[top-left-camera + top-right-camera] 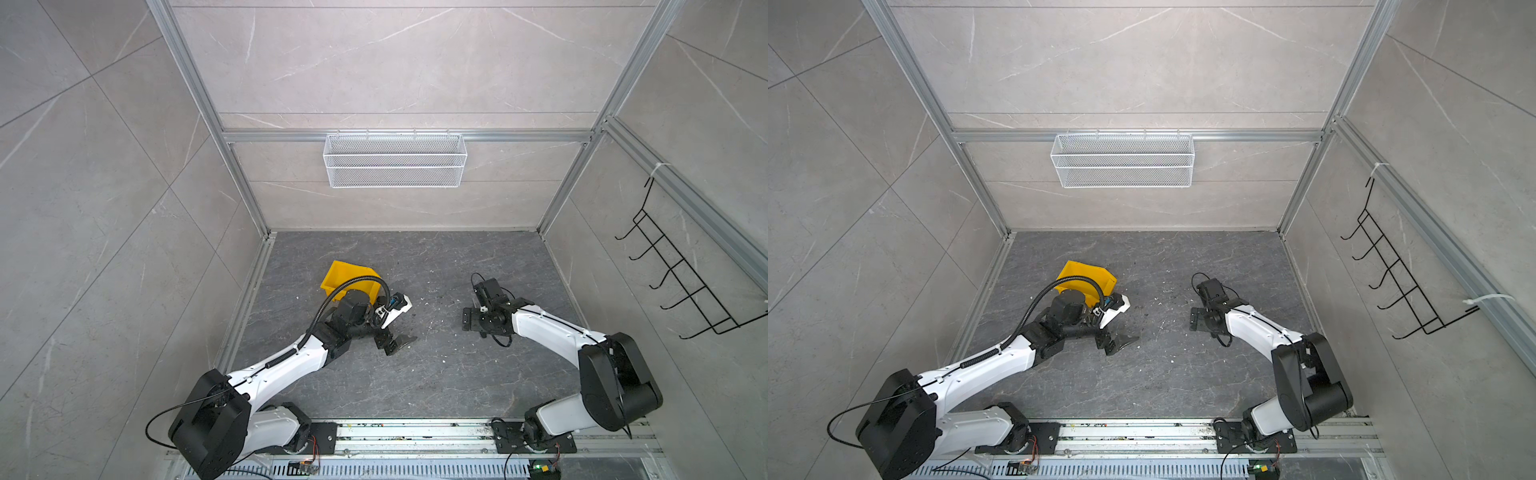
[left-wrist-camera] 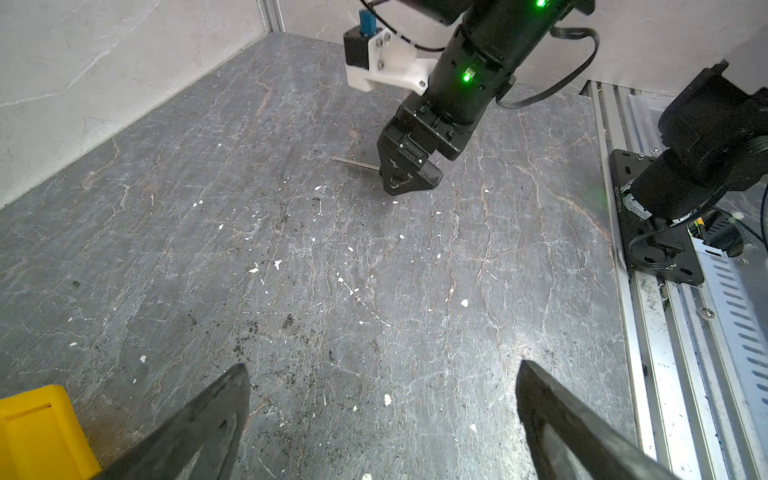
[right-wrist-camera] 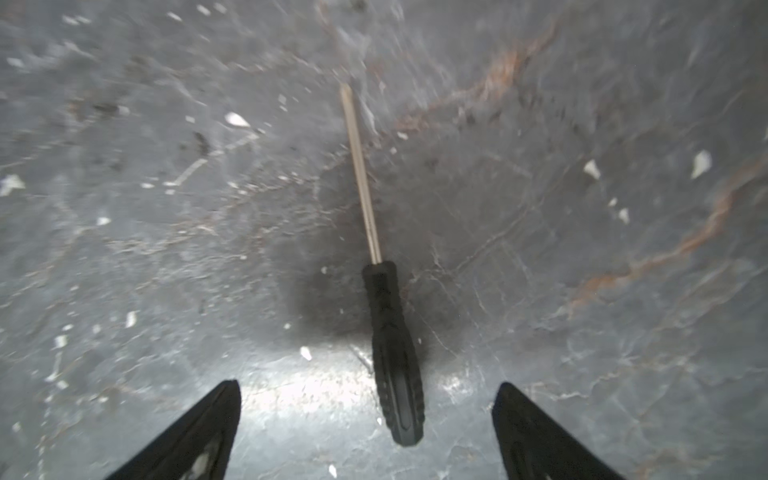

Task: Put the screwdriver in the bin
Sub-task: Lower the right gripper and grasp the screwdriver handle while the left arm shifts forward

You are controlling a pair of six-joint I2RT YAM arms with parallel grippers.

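Presently the right arm bends steeply down over the bench. The right gripper is low, its fingers spread wide. The screwdriver lies flat between them, untouched, handle nearest the wrist. The left arm reaches forward with the left gripper near the bench, just beside the bin; its fingers are apart and hold nothing. In the left wrist view only the screwdriver's shaft shows; the right gripper hides the handle. In both top views the screwdriver cannot be made out, and the left arm partly covers the bin.
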